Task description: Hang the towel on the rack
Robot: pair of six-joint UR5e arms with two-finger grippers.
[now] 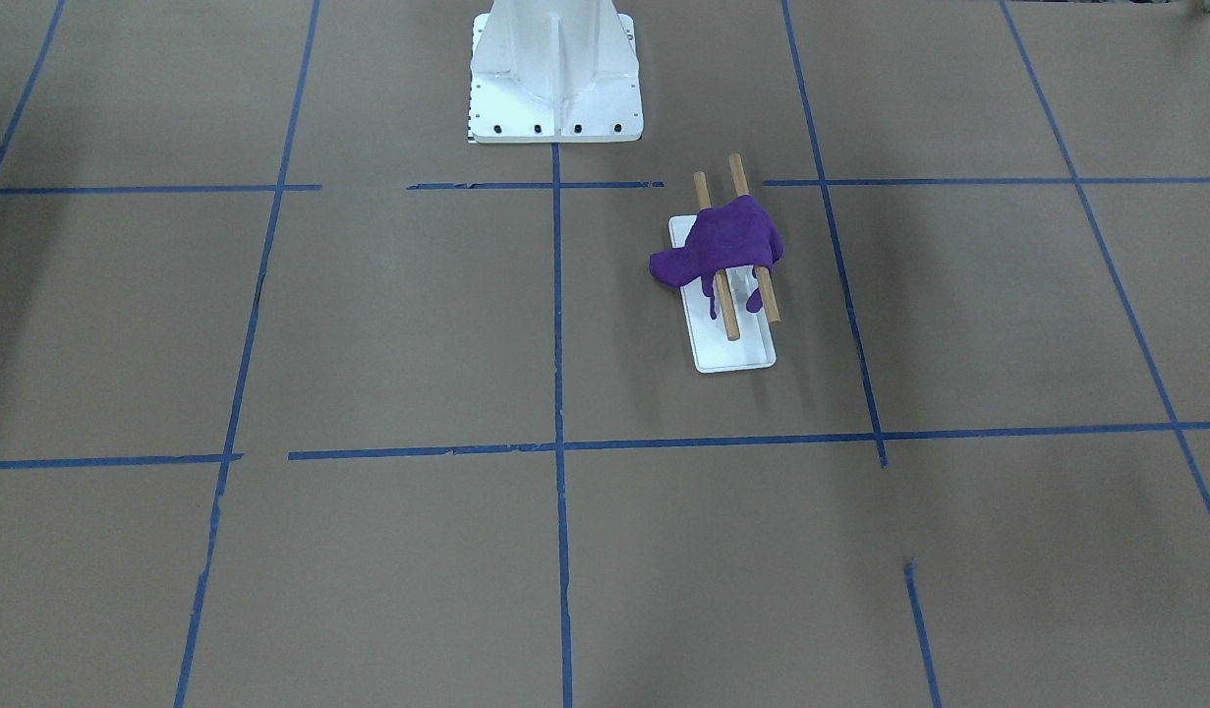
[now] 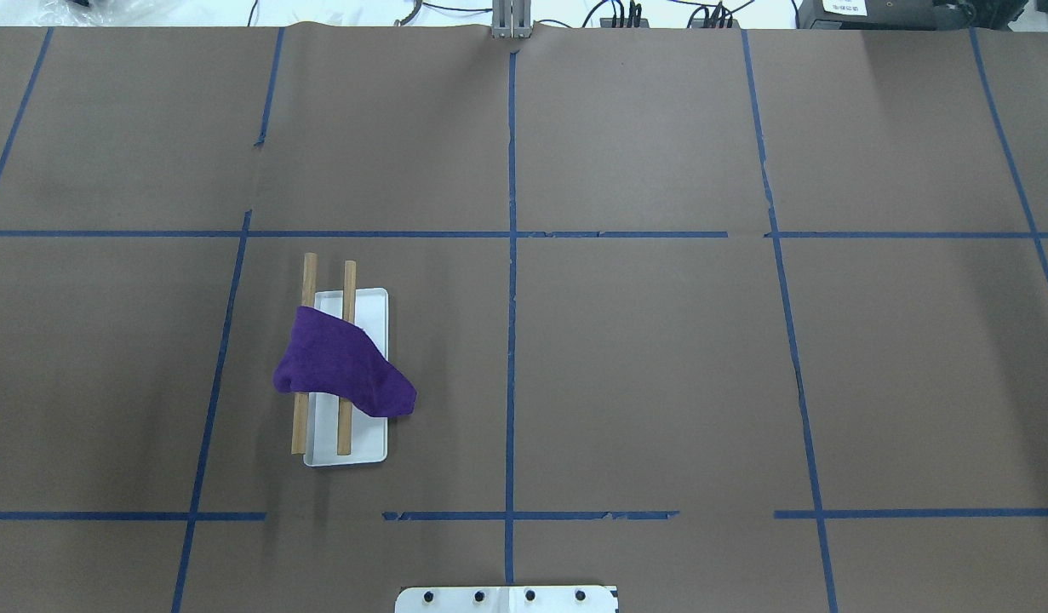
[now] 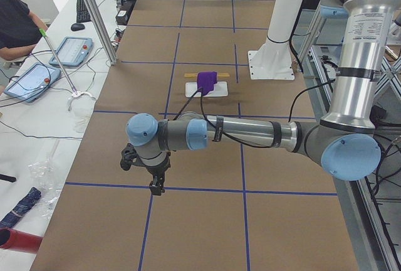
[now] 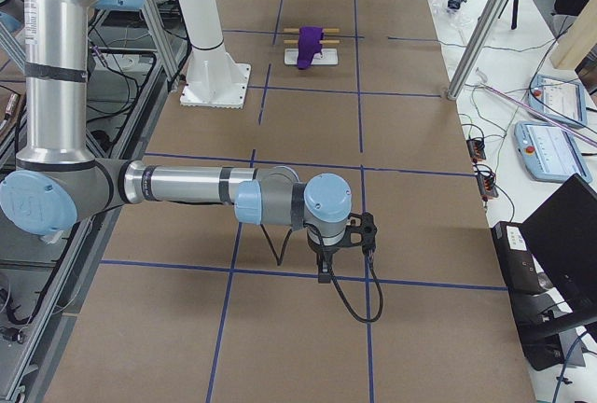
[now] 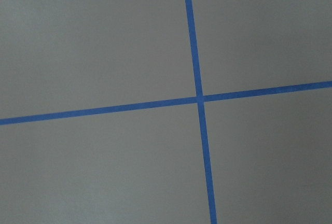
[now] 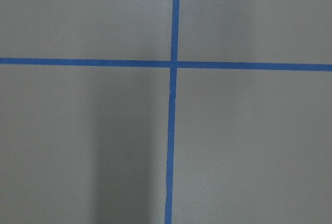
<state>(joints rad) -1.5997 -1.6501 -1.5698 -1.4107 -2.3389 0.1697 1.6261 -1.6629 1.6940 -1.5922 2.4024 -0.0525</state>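
A purple towel lies bunched over both wooden dowels of the rack, with folds hanging down between and beside them. The rack stands on its white base. In the overhead view the towel covers the middle of the dowels. My left gripper hangs over the table's left end, far from the rack; I cannot tell if it is open or shut. My right gripper hangs over the right end; its state cannot be told either. Both wrist views show only brown paper and blue tape.
The large white bolted pedestal stands at the robot's side of the table, near the rack. Blue tape lines grid the brown table. An operator and tablets are beyond the far edge; a laptop sits there too.
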